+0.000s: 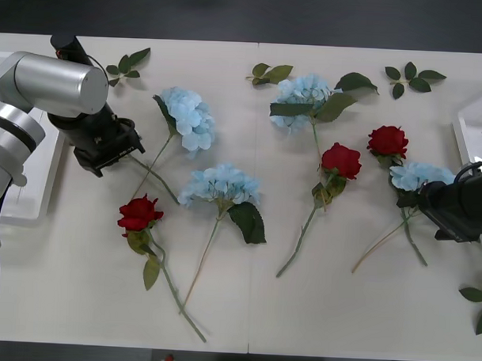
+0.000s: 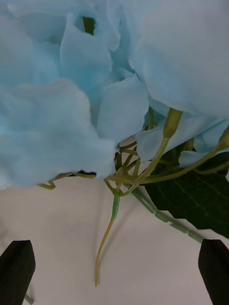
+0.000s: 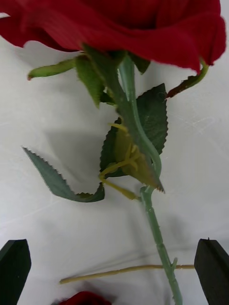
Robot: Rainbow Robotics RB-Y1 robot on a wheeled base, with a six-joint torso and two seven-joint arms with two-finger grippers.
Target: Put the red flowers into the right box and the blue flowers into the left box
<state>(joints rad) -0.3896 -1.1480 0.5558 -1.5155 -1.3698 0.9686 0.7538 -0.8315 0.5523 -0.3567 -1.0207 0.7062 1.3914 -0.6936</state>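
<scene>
A white table carries the flowers, scattered across its middle. Of the red flowers, deep-red fabric roses on thin green stems, one lies toward the left front, and two lie right of centre. The blue flowers, fluffy pale-blue hydrangea-like heads with big dark leaves, lie thus: one left of centre, one mid-table, one nearer the far edge, and one near the right edge.

The left box, a shallow white translucent plastic bin, sits at the table's left edge, partly under the silver left arm. The right box, a similar white tray, juts in at the right edge.

The left gripper, black, hangs just beside the left box; its wrist camera shows its fingers spread wide, holding nothing, with a red rose and its stem ahead on a white surface.

The right gripper sits at the rightmost blue head; its fingers are wide apart and empty, with blue petals close ahead.

Loose green leaf sprigs lie along the far edge.
</scene>
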